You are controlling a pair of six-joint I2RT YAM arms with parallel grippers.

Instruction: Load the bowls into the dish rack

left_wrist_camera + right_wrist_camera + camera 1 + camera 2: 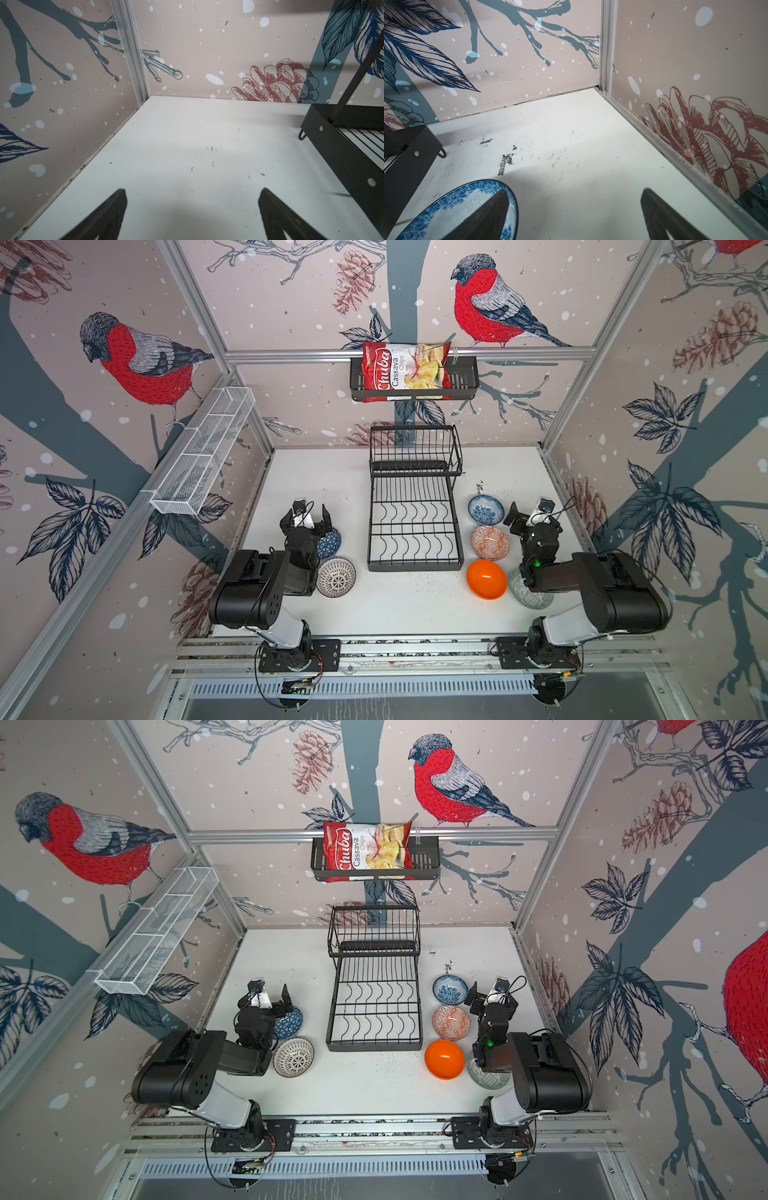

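The black wire dish rack [415, 567] stands mid-table with nothing in it, as both top views show. Right of it, from back to front, lie a blue-white floral bowl [486, 509], an orange-white patterned bowl [489, 542] and a plain orange bowl [486, 578]. A grey-green bowl [534, 597] is half hidden under my right arm. Left of the rack sit a dark blue geometric bowl [331, 542], partly covered by my left arm, and a black-white radial bowl [336, 576]. My left gripper [309, 516] [192, 199] is open over bare table. My right gripper [532, 512] [574, 199] is open, one finger over the floral bowl [446, 207].
A black slatted basket [465, 379] holding a red chips bag [405, 371] hangs on the back wall. A long white mesh basket [203, 456] is fixed to the left wall. Patterned walls close the table on three sides. The rack's side rail [342, 158] is near my left gripper.
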